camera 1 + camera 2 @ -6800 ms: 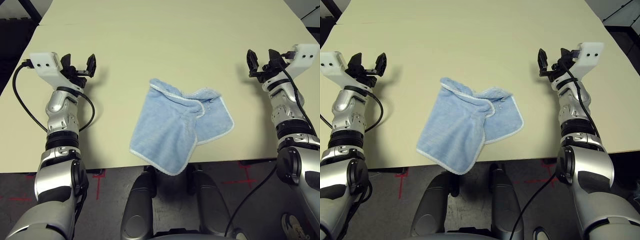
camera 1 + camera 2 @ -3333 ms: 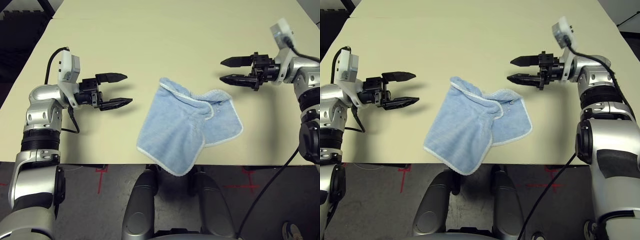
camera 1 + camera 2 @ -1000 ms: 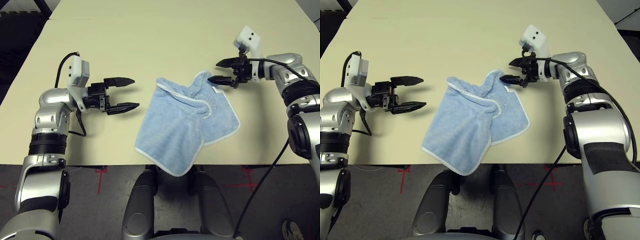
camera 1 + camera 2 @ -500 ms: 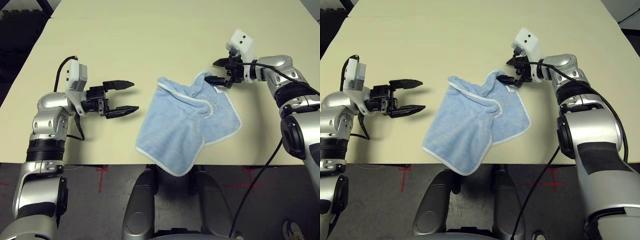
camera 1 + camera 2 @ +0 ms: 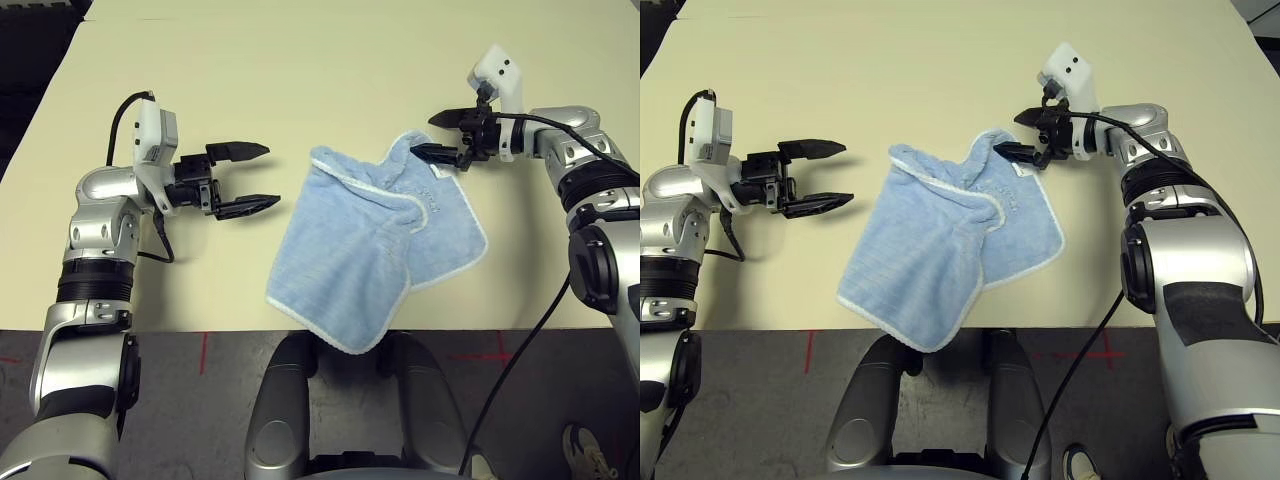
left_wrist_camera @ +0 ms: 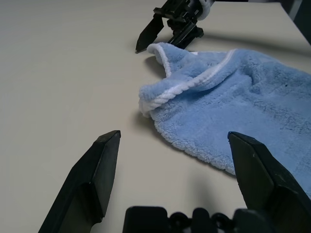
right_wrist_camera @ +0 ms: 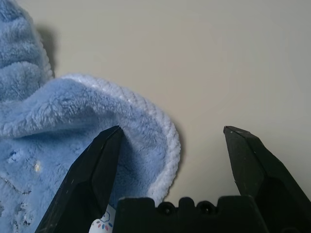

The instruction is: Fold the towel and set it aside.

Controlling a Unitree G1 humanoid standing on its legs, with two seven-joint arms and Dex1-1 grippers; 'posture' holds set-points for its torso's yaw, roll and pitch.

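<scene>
Towel of light blue terry cloth lies crumpled at the near middle of the table, its nearest corner hanging over the edge at 6 o'clock. The pile is soft and looped, and a whitish stitched border runs round the hem. One flap is folded across the middle, leaving a raised ridge (the border traces it clearly), and a rounded corner curls up at about 1 o'clock. A small white label with coloured marks shows on the cloth near that corner in the right wrist view.

At that raised corner sits the right gripper, its two black tapered fingers spread wide; one finger presses against the fluffy curled edge, the other stands clear over bare table. Nothing is clamped. The left gripper hangs at 9 o'clock of the towel, a little apart from it, pointing toward it with its fingers spread wide and nothing between them. The table top is smooth, matte and pale cream.
</scene>
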